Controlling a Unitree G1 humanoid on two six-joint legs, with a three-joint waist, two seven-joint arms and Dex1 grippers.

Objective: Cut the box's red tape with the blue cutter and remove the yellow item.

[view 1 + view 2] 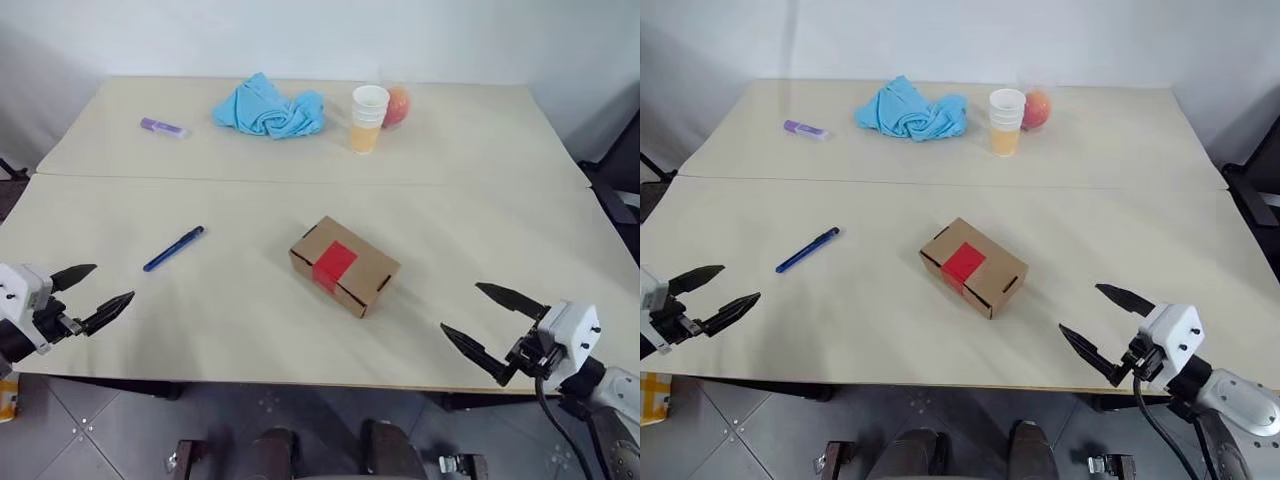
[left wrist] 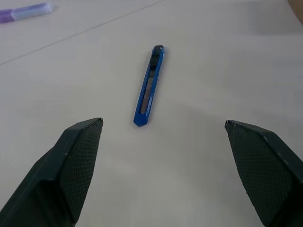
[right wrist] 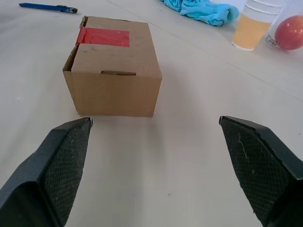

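On beige table point(image 1: 480, 200): sealed box point(image 1: 344, 265), blue cutter point(image 1: 173, 249).

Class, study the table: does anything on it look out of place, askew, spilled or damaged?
Nothing is spilled or damaged. The box sits skewed to the table's edges, still sealed by the red tape. The blue cutter lies loose at an angle. A blue cloth lies crumpled at the far side.

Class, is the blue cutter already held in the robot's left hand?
No. The blue cutter lies flat on the table, ahead of the open left hand.
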